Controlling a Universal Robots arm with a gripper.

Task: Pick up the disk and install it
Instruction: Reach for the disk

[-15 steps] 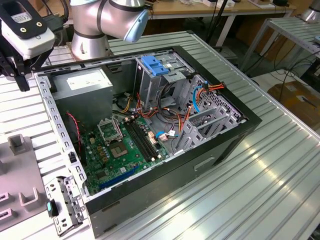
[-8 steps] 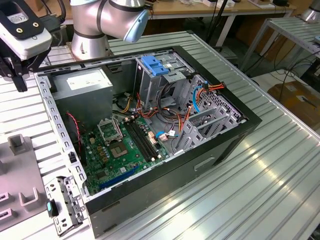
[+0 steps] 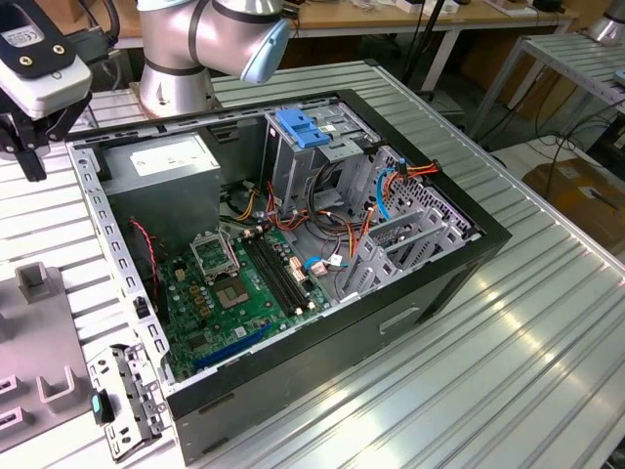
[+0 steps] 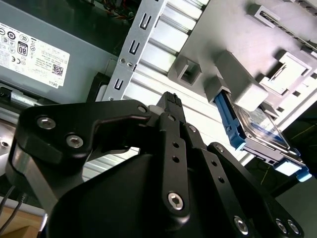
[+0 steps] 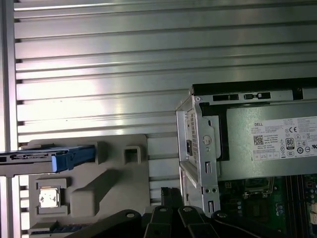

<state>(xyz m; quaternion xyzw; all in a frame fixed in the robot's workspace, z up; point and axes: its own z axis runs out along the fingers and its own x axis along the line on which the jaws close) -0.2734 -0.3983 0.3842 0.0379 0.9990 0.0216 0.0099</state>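
Observation:
The disk (image 4: 261, 130) stands on edge in a slot of a grey holder tray (image 4: 233, 34) on the ribbed table, outside the computer case. It has a dark metal body and blue side rails. Seen edge-on in the first wrist view, the disk (image 5: 47, 157) shows one blue rail end. My gripper (image 4: 171, 100) hangs above the table between the tray and the case corner, apart from the disk, its black fingers shut on nothing. The exterior view has the gripper (image 3: 34, 164) at the far left, beside the case's back corner.
The open computer case (image 3: 469, 249) lies on its side with a green motherboard (image 3: 244, 283) inside. A grey power supply (image 3: 161, 161) sits at its back corner. A metal drive cage with a blue tab (image 3: 298, 127) stands near the arm's base. The grey tray (image 3: 39, 332) lies at the exterior view's left.

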